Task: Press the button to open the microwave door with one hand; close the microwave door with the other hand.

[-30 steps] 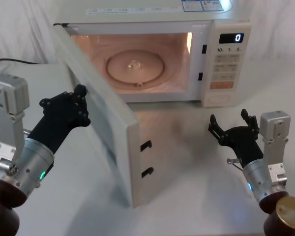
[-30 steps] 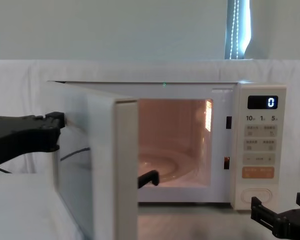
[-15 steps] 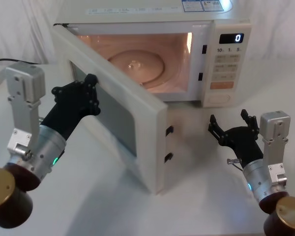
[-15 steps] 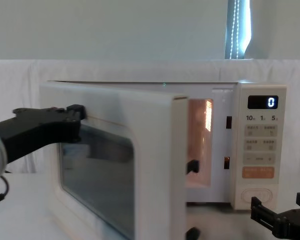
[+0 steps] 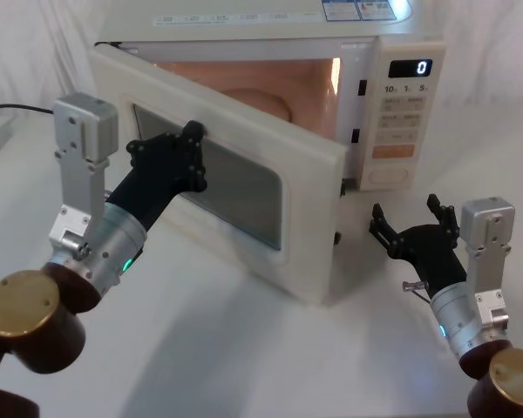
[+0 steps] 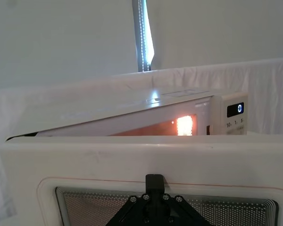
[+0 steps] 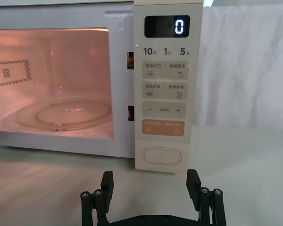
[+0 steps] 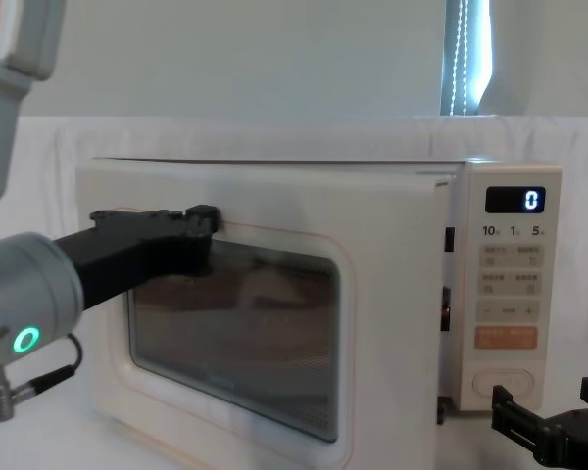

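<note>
Partly ajar, the microwave door [image 5: 244,187] is pressed at its window's upper edge by the left gripper [image 5: 190,157], jaws shut. Below the button [image 7: 162,156], the right gripper [image 5: 416,228] is held with jaws apart.

Blk pincers, silver wrists w/ green rings

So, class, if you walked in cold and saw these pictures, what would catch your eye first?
The microwave door, half shut, with orange light glowing from the oven behind it. The left gripper is pressed against the door's glass window near its upper edge. The right gripper is open and hangs low in front of the keypad panel, apart from the button.
</note>
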